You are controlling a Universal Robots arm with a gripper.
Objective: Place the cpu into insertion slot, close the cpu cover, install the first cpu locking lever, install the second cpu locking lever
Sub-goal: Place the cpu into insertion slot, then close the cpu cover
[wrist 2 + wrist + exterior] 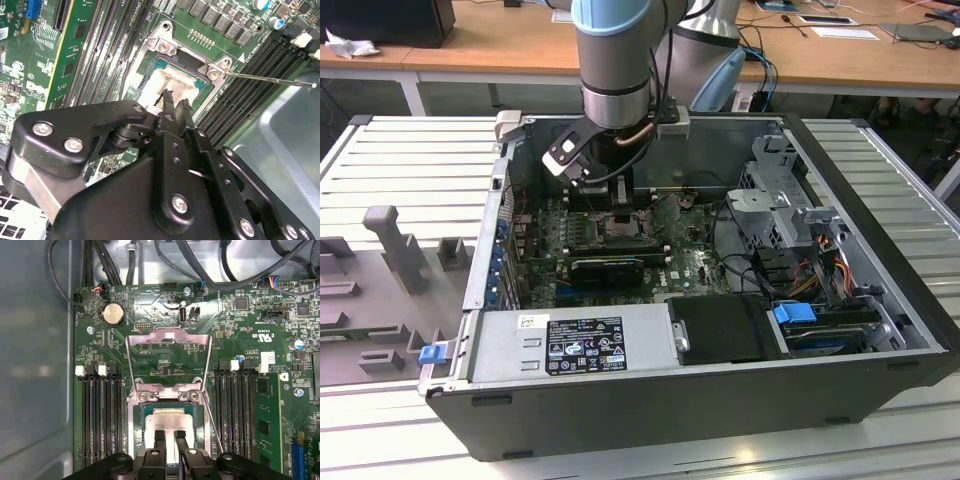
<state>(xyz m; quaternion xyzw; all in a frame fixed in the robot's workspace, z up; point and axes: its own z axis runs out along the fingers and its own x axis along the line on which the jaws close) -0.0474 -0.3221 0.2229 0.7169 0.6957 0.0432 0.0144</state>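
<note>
**Over the socket: chip seated, cover swung open**

Inside the open computer case [620, 410], my arm [615, 60] reaches down to the green motherboard [165, 300]. I count one cpu [170, 421], one insertion slot [135, 412], one cpu cover [167, 336] and two thin locking levers [270, 79] that I can make out. Two banks of long black memory slots flank the socket, one on each side, and one round coin cell [113, 315] sits further up the board.

The cpu lies flat in the insertion slot, pale top upward. The cpu cover is not closed: it stands swung back from the slot, with the board showing through its open centre. One lever rod juts out free from a corner of the socket.

My gripper [170, 432] hangs directly over the cpu, and in both wrist views the tips overlap its pale top near the middle. My two fingers [159, 437] stand only a narrow gap apart, far narrower than the chip, and nothing is between them. I cannot tell whether the tips touch the chip.
</note>
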